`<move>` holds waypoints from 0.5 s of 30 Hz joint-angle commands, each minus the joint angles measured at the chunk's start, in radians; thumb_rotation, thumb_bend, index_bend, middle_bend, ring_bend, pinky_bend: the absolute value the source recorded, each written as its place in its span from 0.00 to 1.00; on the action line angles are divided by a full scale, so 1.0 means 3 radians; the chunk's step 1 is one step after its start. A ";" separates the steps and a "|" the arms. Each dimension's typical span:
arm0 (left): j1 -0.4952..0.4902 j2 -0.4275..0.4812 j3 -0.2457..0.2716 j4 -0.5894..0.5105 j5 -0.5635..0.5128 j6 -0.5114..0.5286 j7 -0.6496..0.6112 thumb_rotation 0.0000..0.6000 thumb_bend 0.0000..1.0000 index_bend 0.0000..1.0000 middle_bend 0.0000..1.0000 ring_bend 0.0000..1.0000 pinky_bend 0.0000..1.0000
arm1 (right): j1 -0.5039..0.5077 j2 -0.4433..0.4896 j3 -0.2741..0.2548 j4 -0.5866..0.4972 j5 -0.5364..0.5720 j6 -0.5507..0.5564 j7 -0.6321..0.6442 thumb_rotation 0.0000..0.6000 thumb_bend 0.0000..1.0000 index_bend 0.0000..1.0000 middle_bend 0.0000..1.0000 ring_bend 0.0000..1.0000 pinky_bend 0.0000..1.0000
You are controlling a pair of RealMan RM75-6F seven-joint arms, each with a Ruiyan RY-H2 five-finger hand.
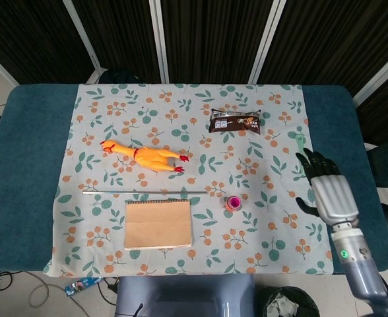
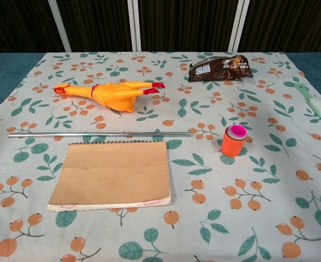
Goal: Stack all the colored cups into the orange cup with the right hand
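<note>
Now my right hand [image 1: 328, 188] hangs open and empty by the table's right edge, well apart from the orange cup [image 2: 232, 143]. That cup stands beside the notebook [image 2: 113, 174] with the pink cup [image 2: 237, 131] inside. I should keep clear.

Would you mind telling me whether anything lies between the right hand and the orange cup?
Nothing visible does. The right hand is open at the table's right edge, and only bare cloth lies between it and the orange cup.
</note>
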 commanded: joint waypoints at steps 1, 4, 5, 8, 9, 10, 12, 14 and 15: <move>0.0006 -0.0004 0.0000 -0.0001 0.0011 0.0015 -0.0006 1.00 0.27 0.17 0.02 0.00 0.00 | -0.0664 0.0020 -0.0409 0.0321 -0.0729 0.0710 0.0398 1.00 0.33 0.00 0.00 0.02 0.14; 0.0011 -0.0005 -0.0001 -0.0002 0.0026 0.0032 -0.0022 1.00 0.27 0.17 0.02 0.00 0.00 | -0.0928 -0.0141 -0.0533 0.0605 -0.0930 0.0976 0.0539 1.00 0.33 0.00 0.00 0.02 0.14; 0.0011 -0.0006 -0.0002 0.0002 0.0034 0.0037 -0.0029 1.00 0.27 0.17 0.02 0.00 0.00 | -0.1006 -0.0194 -0.0569 0.0708 -0.0979 0.1038 0.0578 1.00 0.33 0.00 0.00 0.02 0.14; 0.0010 -0.0010 0.0000 0.0015 0.0046 0.0036 -0.0050 1.00 0.27 0.17 0.02 0.00 0.00 | -0.1138 -0.0297 -0.0625 0.0928 -0.1076 0.1129 0.0621 1.00 0.33 0.00 0.00 0.02 0.14; 0.0008 -0.0009 0.0001 0.0021 0.0053 0.0034 -0.0054 1.00 0.27 0.17 0.02 0.00 0.00 | -0.1184 -0.0334 -0.0635 0.0991 -0.1087 0.1154 0.0637 1.00 0.33 0.00 0.00 0.02 0.14; 0.0007 -0.0008 0.0002 0.0026 0.0059 0.0034 -0.0058 1.00 0.27 0.17 0.02 0.00 0.00 | -0.1218 -0.0366 -0.0630 0.1040 -0.1087 0.1169 0.0663 1.00 0.33 0.00 0.00 0.02 0.14; 0.0007 -0.0008 -0.0001 0.0028 0.0064 0.0037 -0.0069 1.00 0.27 0.17 0.02 0.00 0.00 | -0.1233 -0.0382 -0.0611 0.1103 -0.1101 0.1169 0.0680 1.00 0.33 0.00 0.00 0.02 0.14; 0.0008 -0.0007 0.0000 0.0034 0.0064 0.0035 -0.0078 1.00 0.27 0.17 0.02 0.00 0.00 | -0.1255 -0.0400 -0.0561 0.1157 -0.1092 0.1190 0.0676 1.00 0.33 0.00 0.00 0.02 0.14; 0.0009 -0.0007 0.0000 0.0034 0.0060 0.0031 -0.0081 1.00 0.27 0.17 0.02 0.00 0.00 | -0.1264 -0.0408 -0.0553 0.1169 -0.1087 0.1176 0.0669 1.00 0.33 0.00 0.00 0.02 0.14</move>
